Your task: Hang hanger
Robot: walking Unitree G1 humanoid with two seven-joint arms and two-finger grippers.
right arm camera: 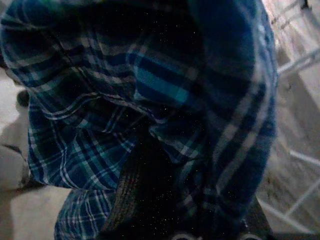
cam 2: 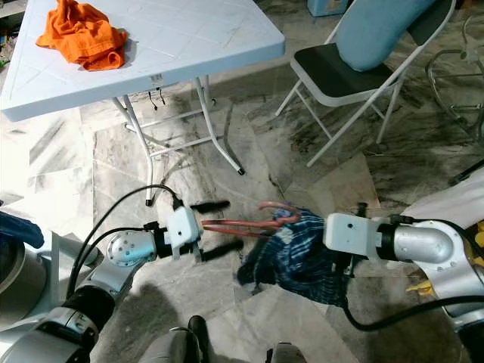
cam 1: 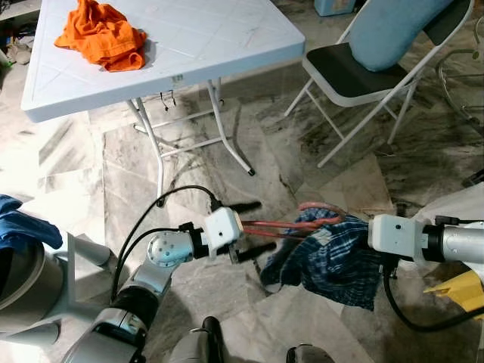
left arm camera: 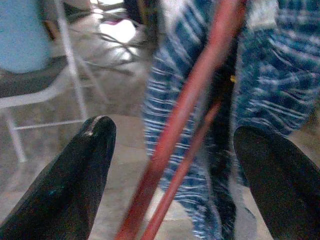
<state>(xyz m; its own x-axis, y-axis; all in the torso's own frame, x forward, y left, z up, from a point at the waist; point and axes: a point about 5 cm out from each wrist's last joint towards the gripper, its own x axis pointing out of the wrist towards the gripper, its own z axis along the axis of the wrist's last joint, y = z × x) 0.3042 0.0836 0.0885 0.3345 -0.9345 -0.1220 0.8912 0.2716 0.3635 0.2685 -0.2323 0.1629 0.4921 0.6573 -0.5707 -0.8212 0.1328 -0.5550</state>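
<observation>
Left gripper [cam 1: 252, 225] spread wide, 2 fingers straddling red hanger [cam 1: 276, 223] without touching. Hanger runs toward 3 o'clock into blue plaid shirt [cam 1: 333, 257], mid-air above marble floor [cam 1: 113, 166]. Right gripper buried in shirt, finger state cannot tell. White tabletop [cam 1: 189, 38] at 12 o'clock carries orange cloth [cam 1: 104, 34]; folding chair [cam 1: 355, 72] at 2 o'clock.

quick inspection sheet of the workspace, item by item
surface: marble floor
job's things: red hanger carrying blue plaid shirt, held in mid-air
clutter: orange cloth on white folding table
grippers: left gripper open, fingers on either side of the hanger; right gripper buried in the shirt
cables: black cables looping from the left wrist
surroundings: folding chair with black seat
</observation>
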